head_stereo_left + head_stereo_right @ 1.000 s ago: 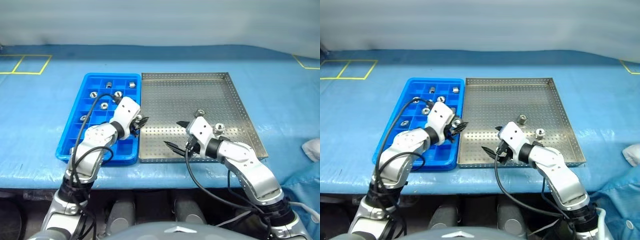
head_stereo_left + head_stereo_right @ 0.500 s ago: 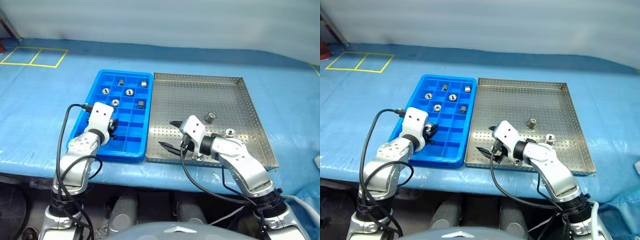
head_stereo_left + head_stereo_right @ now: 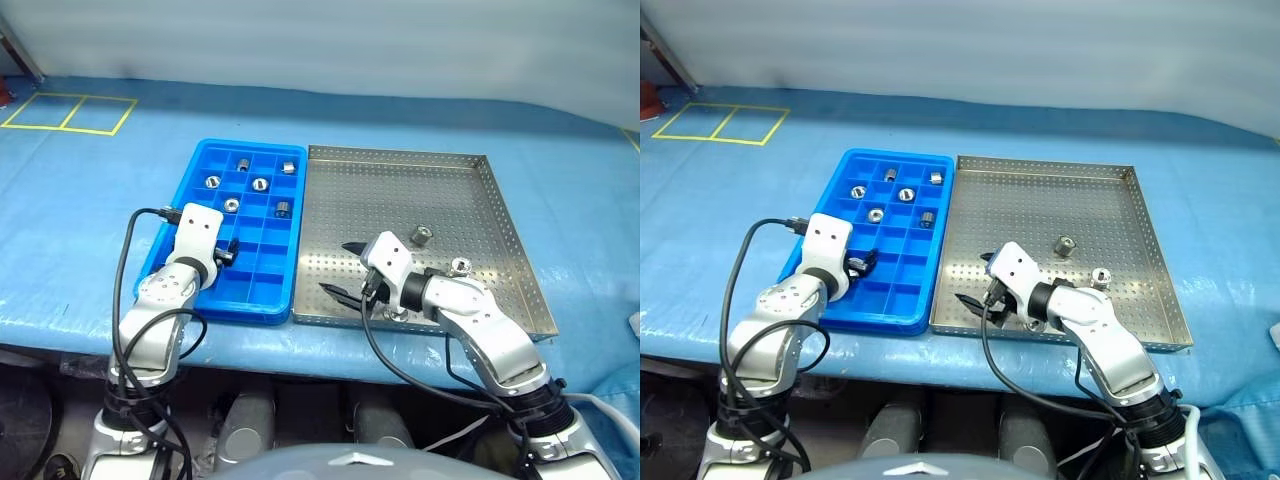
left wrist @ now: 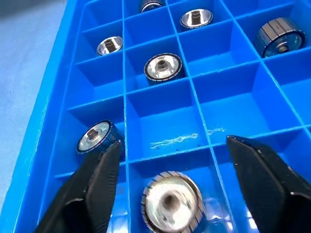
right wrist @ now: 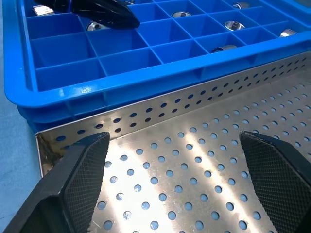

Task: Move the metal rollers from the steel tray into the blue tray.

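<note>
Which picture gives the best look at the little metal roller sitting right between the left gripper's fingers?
The left wrist view: the roller lies in a blue tray compartment between the open left gripper fingers. In the eye views the arm mostly hides it.

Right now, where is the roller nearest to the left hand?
In the left wrist view, that roller lies in a blue tray compartment, between the open fingers of the left hand, at the tray's near left side.

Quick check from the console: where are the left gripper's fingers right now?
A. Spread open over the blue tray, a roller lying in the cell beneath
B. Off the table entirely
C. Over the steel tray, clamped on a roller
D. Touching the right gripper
A: the left gripper stands open over the blue tray, with a metal roller loose in the compartment between its fingers.
</note>
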Controlling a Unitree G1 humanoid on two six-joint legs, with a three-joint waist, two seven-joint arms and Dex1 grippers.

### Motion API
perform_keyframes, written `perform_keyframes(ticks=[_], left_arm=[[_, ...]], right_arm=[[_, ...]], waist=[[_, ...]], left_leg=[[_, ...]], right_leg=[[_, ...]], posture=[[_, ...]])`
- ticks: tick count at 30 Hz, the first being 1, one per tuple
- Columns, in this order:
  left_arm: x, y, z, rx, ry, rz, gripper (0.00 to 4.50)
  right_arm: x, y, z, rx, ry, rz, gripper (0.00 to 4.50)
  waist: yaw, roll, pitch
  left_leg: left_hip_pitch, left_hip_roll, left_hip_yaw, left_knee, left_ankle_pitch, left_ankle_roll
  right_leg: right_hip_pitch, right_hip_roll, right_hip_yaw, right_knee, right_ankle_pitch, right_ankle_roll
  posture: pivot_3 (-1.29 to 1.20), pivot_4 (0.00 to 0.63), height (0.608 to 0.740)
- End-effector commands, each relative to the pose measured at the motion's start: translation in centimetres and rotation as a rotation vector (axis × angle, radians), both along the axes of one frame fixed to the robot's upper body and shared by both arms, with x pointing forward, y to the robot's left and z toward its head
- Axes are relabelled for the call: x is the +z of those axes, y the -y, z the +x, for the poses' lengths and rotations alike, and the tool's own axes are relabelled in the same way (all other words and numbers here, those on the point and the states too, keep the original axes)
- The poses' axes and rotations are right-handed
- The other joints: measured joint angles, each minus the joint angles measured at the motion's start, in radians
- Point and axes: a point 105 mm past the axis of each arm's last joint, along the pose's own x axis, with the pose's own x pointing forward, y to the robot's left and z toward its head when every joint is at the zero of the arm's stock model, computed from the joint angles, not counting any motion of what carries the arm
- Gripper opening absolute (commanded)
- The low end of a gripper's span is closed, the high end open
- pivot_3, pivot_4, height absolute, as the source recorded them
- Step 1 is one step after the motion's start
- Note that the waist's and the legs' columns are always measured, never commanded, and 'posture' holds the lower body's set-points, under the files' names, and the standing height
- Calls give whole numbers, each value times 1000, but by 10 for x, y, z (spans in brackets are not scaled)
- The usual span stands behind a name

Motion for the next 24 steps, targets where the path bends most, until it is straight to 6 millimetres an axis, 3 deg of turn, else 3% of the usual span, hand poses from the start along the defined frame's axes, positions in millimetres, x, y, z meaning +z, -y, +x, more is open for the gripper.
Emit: perform_keyframes(ticks=[1,6,12,17,24], left_arm=[[20,9,5,-53,97,-25,3599],[40,55,-3,-333,195,-152,3599],[45,92,-24,-628,208,-202,3599],[37,106,-39,-802,153,-206,3599],[35,119,-41,-900,139,-233,3599]], right_arm=[[11,7,3,-36,56,11,4500],[11,25,10,-133,70,-18,4500],[14,52,28,-322,95,-29,4500],[10,68,40,-451,77,-33,4500],[2,103,68,-756,55,1,4500]], waist=[[-1,0,0],[1,0,0],[-7,0,0],[-12,0,0],[-20,0,0]], left_leg=[[0,0,0,0,0,0],[0,0,0,0,0,0],[0,0,1,0,0,0],[0,0,1,0,0,0],[-1,0,1,0,0,0]], right_leg=[[0,0,0,0,0,0],[0,0,0,0,0,0],[-1,0,0,0,0,0],[-1,0,0,0,0,0],[-1,0,1,0,0,0]], posture=[[170,150,740],[161,150,740],[144,150,740],[136,150,740],[126,150,740]])
